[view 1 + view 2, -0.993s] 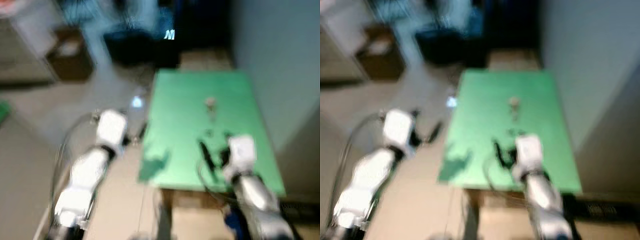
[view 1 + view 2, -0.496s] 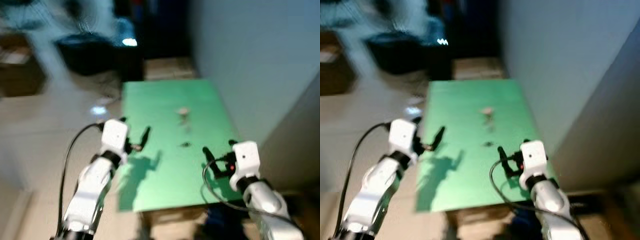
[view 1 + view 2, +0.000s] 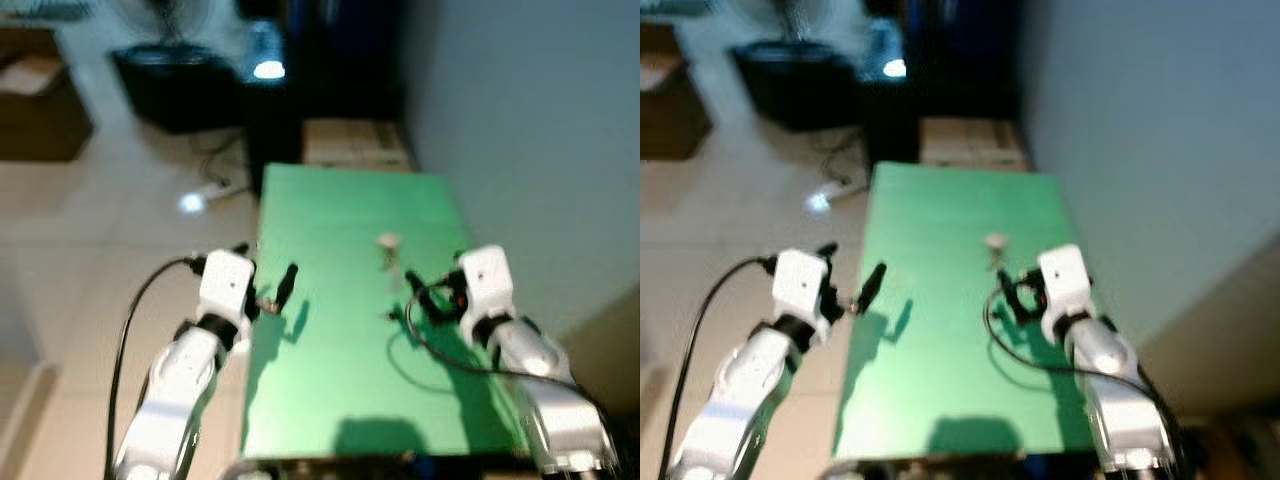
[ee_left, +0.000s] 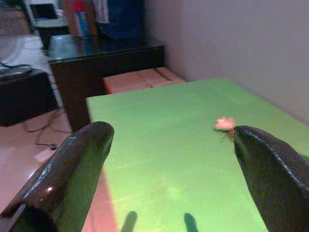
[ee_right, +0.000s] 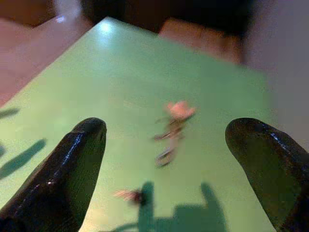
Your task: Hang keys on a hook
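Note:
The keys point(image 3: 388, 250) with a pale pink tag lie on the green table point(image 3: 340, 390), towards its far middle. In the right wrist view the keys point(image 5: 173, 126) rest between and beyond my fingers, with a small reddish bit point(image 5: 131, 195) nearer to me. My right gripper point(image 3: 425, 300) hovers open over the table, just short of the keys. Over the table's left edge my left gripper point(image 3: 288, 283) is held open with nothing in it. The left wrist view has the pink tag point(image 4: 225, 123) far off on the green top.
A grey wall point(image 3: 530, 120) runs along the table's right side. Behind the table stand a cardboard box point(image 3: 355, 157) and a dark cabinet point(image 3: 310, 90). On the tiled floor to the left are cables point(image 3: 215, 185), a black bin point(image 3: 175, 85) and a brown box point(image 3: 40, 110).
The camera has swung and come nearer, so the table looms larger. My right gripper has reached forward over the table towards the keys. My left gripper stays by the left edge.

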